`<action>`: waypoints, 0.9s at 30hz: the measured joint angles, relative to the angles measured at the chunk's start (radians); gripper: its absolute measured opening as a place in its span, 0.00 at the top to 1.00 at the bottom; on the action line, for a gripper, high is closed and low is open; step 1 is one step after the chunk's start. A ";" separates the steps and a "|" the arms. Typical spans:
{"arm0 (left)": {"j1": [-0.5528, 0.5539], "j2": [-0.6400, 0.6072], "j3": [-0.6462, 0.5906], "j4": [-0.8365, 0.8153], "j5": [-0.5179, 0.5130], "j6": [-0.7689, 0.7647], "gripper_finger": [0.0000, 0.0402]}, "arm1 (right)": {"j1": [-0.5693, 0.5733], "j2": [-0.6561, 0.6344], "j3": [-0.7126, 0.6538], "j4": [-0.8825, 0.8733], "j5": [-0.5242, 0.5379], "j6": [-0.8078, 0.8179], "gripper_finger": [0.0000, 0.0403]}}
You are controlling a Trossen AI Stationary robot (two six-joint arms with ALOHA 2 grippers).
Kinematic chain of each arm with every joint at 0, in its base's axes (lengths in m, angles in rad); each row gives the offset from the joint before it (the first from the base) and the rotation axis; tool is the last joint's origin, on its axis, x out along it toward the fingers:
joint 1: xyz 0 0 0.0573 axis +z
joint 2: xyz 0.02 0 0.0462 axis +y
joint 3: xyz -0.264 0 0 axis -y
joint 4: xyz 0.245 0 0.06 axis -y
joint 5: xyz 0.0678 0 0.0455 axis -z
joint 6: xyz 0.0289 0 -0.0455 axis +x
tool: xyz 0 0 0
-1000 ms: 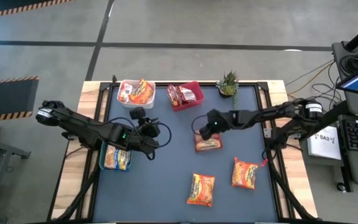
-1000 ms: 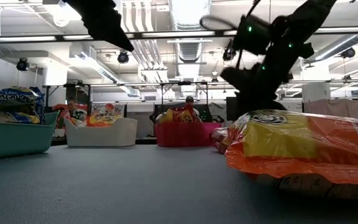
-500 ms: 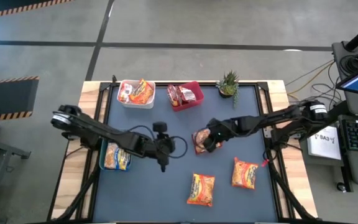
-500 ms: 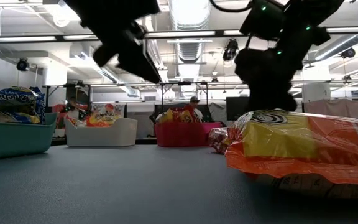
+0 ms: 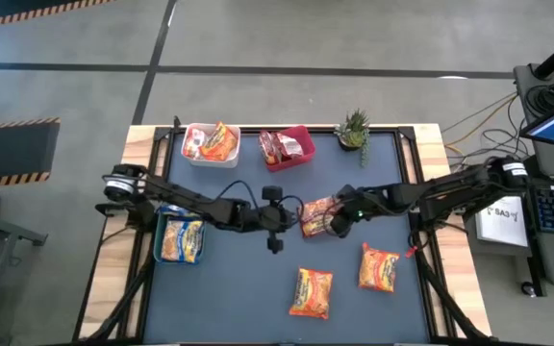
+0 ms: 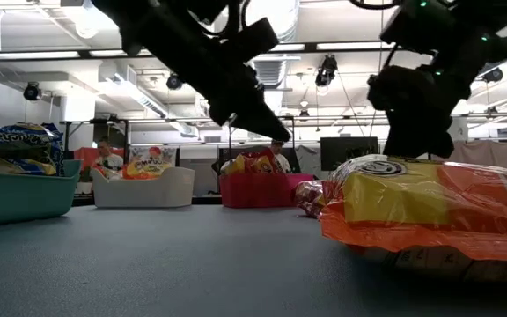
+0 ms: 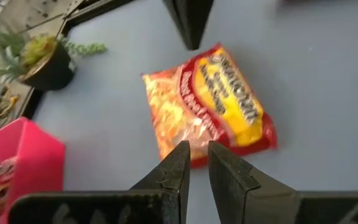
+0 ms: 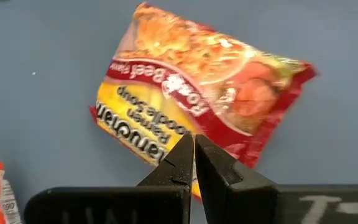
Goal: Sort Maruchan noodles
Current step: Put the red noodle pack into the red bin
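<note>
A red Maruchan packet lies flat mid-table; it also shows in the left wrist view and the right wrist view. My left gripper hovers above the table just left of it, fingers nearly together and empty. My right gripper is shut, its tips at the packet's right edge. Two orange packets lie flat nearer the front edge. Other packets sit in the white bin, the red bin and the green bin. My right gripper's shut fingertips stand at the red packet's edge, slanting down from the table's right side. I cannot tell whether they touch it. The packet lies flat on the table.
A small potted plant stands at the far right beside the red bin. The near orange packet fills the low view's right side. Bare dark mat lies at the front left.
My left gripper has gone from beside the green bin toward the table's right edge, up to the red packet. My right gripper has gone from the packet's far side across it to its right edge, toward the near and right.
</note>
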 joint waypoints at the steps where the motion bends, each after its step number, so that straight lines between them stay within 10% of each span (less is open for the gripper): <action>1: 0.005 0.006 0.000 0.017 0.015 0.000 0.91 | -0.002 -0.014 -0.016 0.015 0.004 0.001 0.98; 18: 0.042 0.231 0.002 0.358 0.081 -0.019 0.91 | -0.013 -0.177 -0.098 0.063 0.086 0.038 0.95; 27: 0.055 0.269 0.002 0.365 0.080 -0.046 0.91 | -0.018 -0.158 -0.098 0.027 0.075 0.164 0.66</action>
